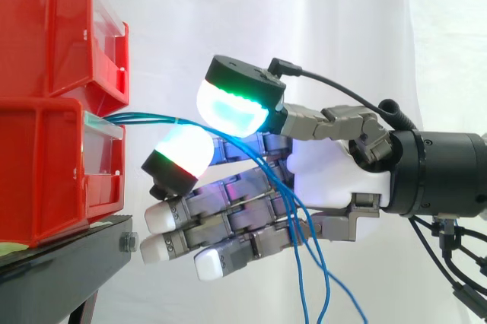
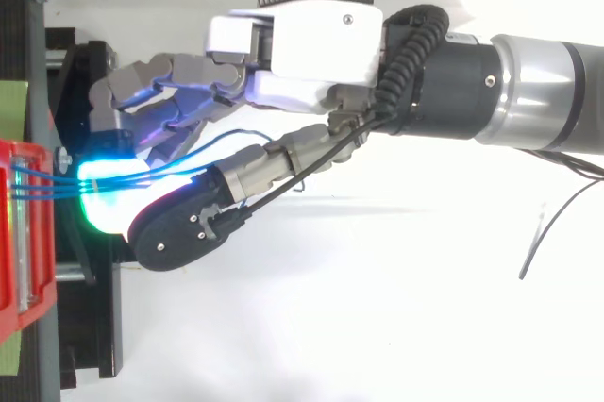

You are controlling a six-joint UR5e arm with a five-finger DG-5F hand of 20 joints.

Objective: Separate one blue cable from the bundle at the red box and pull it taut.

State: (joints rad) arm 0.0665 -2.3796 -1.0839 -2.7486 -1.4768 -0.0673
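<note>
Several blue cables (image 1: 144, 119) leave the clear front lip of the lower red bin (image 1: 46, 172) as a tight bundle; they run level to the right, pass between two glowing pads, then sag across the palm and hang loose below the wrist. A second red bin (image 1: 53, 27) is stacked on top; both sit on the black stand (image 1: 61, 263) before the white curtain (image 1: 190, 4).

The hand (image 1: 327, 168) reaches in from the right at cable height, fingers toward the bins. Its upper pad (image 1: 232, 107) and one lower pad (image 1: 183, 149) have closed on the strands just beside the bin, and appear to pinch them; the remaining fingers (image 1: 228, 221) lie nearly straight beneath, crossed by the cables. From above, three strands (image 2: 38, 183) can be counted at the bin edge, running into the green glow of the pads.

Judgement: the grip is taken close to the exit point because the strands lie there side by side and are easiest to sort. Whether one strand or the whole bundle sits in the pinch cannot be told. Separation is not confirmed; the slack hanging behind the hand shows that nothing is yet pulled taut. Risk noted: a draw away from the bin may drag every strand together.
</note>
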